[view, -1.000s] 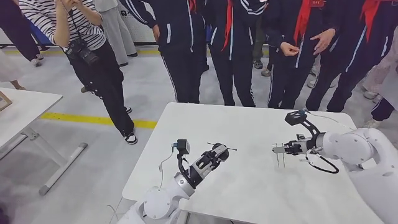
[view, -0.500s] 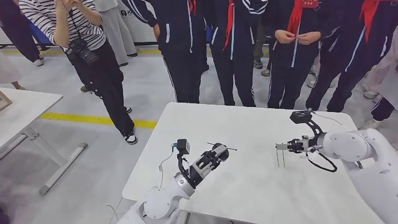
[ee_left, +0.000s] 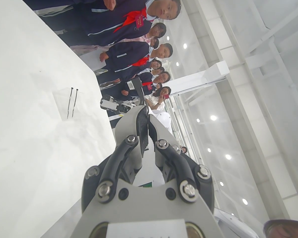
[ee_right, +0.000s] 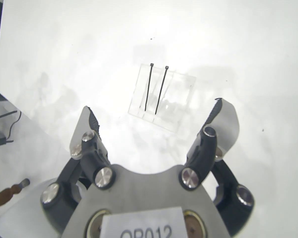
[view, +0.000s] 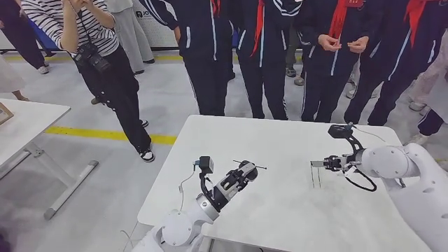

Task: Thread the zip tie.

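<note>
Two black zip ties [ee_right: 148, 87] [ee_right: 161, 90] lie side by side on a clear holder [ee_right: 178, 100] on the white table [view: 280, 210]. My right gripper [ee_right: 154, 107] hangs open just above and short of the holder, nothing between its fingers; the top view places this gripper [view: 318, 163] beside the ties [view: 315, 177]. My left gripper [ee_left: 146, 108] is shut, held sideways above the table's left part. In the top view a thin black zip tie [view: 260, 166] crosses its tip [view: 250, 169], sticking out on both sides. The left wrist view shows the holder [ee_left: 62, 105] farther off.
The table's edge [ee_right: 27, 105] runs well to the left of the holder in the right wrist view. Several people stand along the far side of the table [view: 266, 42]. Bare tabletop lies between the two arms.
My right arm has shifted slightly toward the far right, staying near the holder. The left arm has not moved.
</note>
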### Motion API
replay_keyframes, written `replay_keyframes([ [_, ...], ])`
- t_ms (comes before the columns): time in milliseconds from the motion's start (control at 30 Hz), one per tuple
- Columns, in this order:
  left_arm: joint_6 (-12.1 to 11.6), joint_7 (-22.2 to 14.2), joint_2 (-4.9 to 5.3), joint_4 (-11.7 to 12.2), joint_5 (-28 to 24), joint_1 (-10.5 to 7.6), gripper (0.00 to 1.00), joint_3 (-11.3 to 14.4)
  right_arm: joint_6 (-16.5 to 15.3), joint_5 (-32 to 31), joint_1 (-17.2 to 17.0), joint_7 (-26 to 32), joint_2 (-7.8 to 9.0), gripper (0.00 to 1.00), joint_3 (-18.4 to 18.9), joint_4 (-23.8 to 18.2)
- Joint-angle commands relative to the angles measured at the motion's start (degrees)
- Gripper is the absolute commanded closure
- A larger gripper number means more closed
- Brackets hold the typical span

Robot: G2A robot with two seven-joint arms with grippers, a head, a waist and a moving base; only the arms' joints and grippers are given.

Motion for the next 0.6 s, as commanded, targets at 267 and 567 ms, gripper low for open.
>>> replay_keyframes([
  [267, 0.0, 0.0, 0.00, 0.0, 0.0, 0.00, 1.00, 0.0, 2.1, -1.5, 1.3, 1.1, -0.78, 0.00, -2.3, -0.3],
  [567, 0.0, 0.0, 0.00, 0.0, 0.0, 0.00, 1.00, 0.0, -0.2, -2.0, 1.2, 0.2, -0.91, 0.18, -2.2, -0.4],
])
